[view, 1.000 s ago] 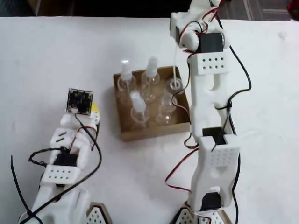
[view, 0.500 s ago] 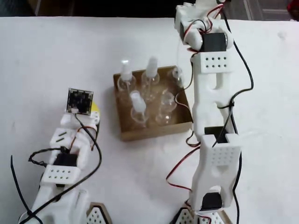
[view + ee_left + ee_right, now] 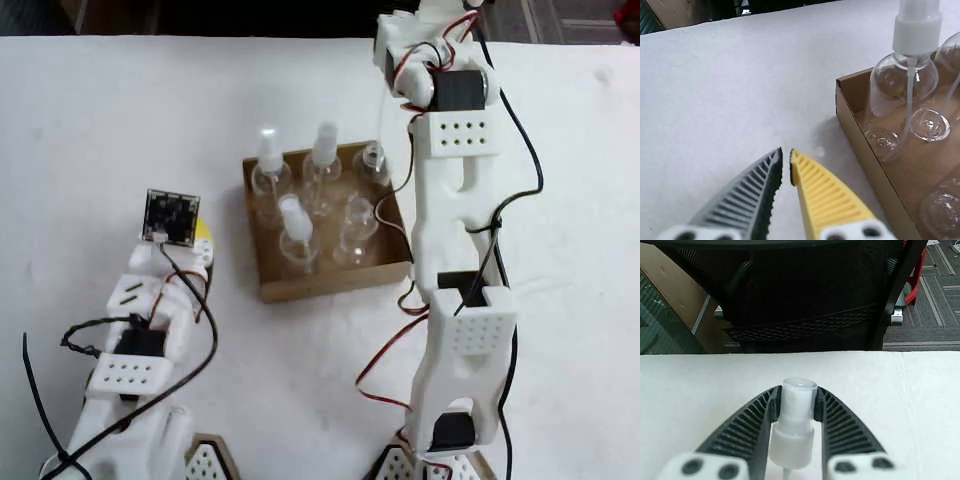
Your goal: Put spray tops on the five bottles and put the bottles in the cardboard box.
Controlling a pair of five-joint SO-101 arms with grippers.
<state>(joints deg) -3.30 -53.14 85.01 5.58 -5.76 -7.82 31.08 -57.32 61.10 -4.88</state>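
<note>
The cardboard box (image 3: 263,281) sits mid-table with five clear bottles in it. Three carry white spray tops: two in the far row (image 3: 268,160) (image 3: 323,152) and one nearer (image 3: 293,225). The far right bottle (image 3: 372,160) and the near right bottle (image 3: 358,216) have open necks. My right gripper (image 3: 796,400) is shut on a white spray top (image 3: 792,427), held high over the box's far right corner, its thin tube (image 3: 380,115) hanging toward the far right bottle. My left gripper (image 3: 786,156) rests slightly open and empty on the table left of the box (image 3: 860,145), near a topped bottle (image 3: 905,75).
White tabletop lies all around the box. The right arm (image 3: 455,200) stretches along the box's right side, with its wires close to that wall. A black mesh chair (image 3: 805,290) stands beyond the table's far edge.
The right gripper moved a little away from me with the spray top. The far right bottle shifted toward the box's far wall. The left arm stayed still.
</note>
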